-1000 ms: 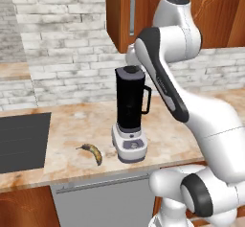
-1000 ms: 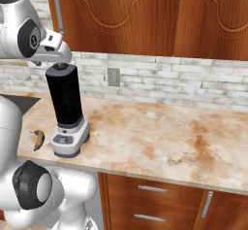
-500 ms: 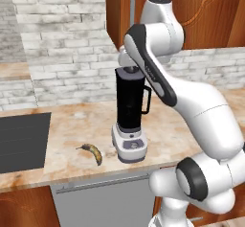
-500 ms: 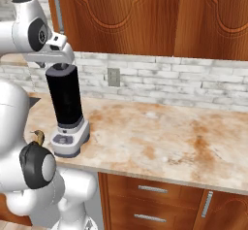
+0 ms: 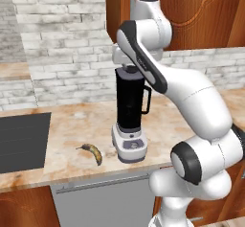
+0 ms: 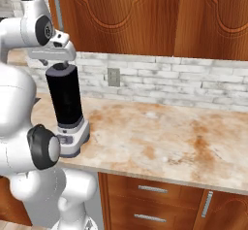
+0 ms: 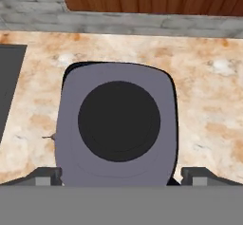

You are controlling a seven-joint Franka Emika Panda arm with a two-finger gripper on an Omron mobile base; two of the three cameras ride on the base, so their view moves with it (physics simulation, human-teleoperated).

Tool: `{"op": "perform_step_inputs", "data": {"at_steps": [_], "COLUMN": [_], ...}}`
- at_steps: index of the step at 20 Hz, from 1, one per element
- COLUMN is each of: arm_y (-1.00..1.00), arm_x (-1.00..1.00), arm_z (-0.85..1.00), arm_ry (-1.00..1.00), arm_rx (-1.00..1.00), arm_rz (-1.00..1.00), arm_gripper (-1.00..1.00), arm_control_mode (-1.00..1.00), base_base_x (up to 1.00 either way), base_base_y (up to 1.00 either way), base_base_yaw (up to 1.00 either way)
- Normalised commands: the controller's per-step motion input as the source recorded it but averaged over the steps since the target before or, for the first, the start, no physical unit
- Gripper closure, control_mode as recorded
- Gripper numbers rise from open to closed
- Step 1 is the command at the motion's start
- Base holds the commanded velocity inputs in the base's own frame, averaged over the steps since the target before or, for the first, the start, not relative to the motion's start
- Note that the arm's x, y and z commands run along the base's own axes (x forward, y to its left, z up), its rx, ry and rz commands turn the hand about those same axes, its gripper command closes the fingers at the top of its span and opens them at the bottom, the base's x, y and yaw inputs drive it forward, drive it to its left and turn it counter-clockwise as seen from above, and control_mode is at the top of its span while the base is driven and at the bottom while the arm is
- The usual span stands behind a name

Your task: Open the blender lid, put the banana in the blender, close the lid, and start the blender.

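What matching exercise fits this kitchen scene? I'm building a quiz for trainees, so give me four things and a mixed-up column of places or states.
Things:
1. small curved brownish-yellow banana
2. dark grey rounded-square blender lid with round centre knob
3. tall black blender jar on a light grey base
4. white arm's two-finger gripper

Places or states:
A. standing upright on the marbled counter
B. open, directly above the lid
C. lying on the counter beside the blender base
D. seated on the jar's top

Pairs: 1-C, 2-D, 3-A, 4-B
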Motion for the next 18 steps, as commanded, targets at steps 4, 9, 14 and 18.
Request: {"op": "perform_step_inputs", "data": {"at_steps": [4, 9, 14, 18], "arm_y": [0.0, 0.01, 0.03, 0.01], "arm_x": [0.24, 0.23, 0.06, 0.0], "arm_z": [-0.09, -0.19, -0.22, -0.25], "arm_ry": [0.03, 0.05, 0.06, 0.05], "arm_rx": [0.0, -0.01, -0.01, 0.0], "arm_rz": [0.0, 0.0, 0.0, 0.0], "arm_gripper": [-1.0, -1.0, -1.0, -1.0], "arm_control_mode": [-1.0, -1.0, -1.0, -1.0], "base_base_x": [0.0, 0.0, 0.0, 0.0], "base_base_y": [0.0, 0.0, 0.0, 0.0], "base_base_yaw": [0.0, 0.0, 0.0, 0.0]}}
